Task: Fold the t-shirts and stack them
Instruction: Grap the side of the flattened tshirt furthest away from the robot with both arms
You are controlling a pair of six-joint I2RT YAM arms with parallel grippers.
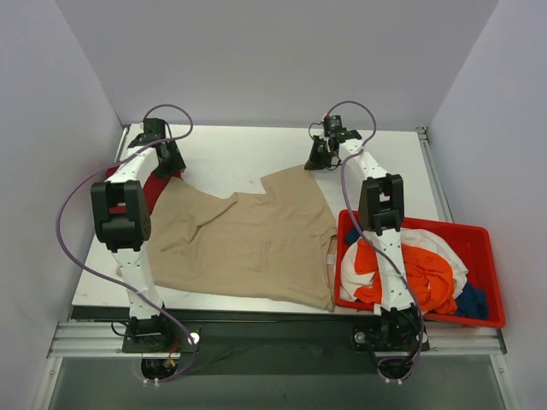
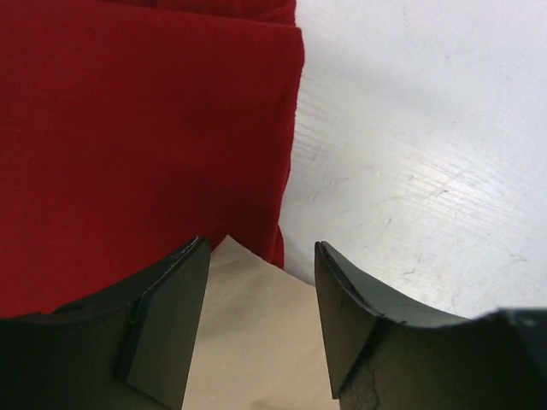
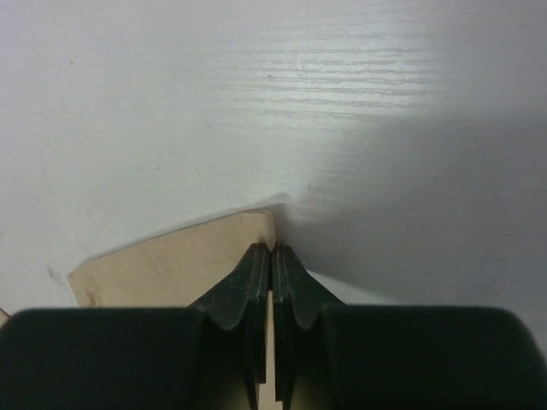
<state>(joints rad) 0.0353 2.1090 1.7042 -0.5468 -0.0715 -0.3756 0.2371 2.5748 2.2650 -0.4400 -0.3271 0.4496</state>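
Note:
A large beige t-shirt (image 1: 248, 239) lies spread on the white table. My left gripper (image 1: 171, 162) is at its far left corner, open; in the left wrist view the jaws (image 2: 261, 256) stand apart on either side of the beige corner (image 2: 248, 342). A dark red t-shirt (image 1: 155, 190) lies under that corner and fills the left of the left wrist view (image 2: 145, 145). My right gripper (image 1: 318, 158) is at the far right corner; in the right wrist view it (image 3: 272, 249) is shut on the beige hem (image 3: 171, 269).
A red plastic bin (image 1: 479, 229) at the near right holds an orange t-shirt (image 1: 427, 273), a white one (image 1: 436, 243) and a blue one (image 1: 472, 301). Bare white table (image 1: 248, 154) lies beyond the beige shirt. Grey walls enclose the table.

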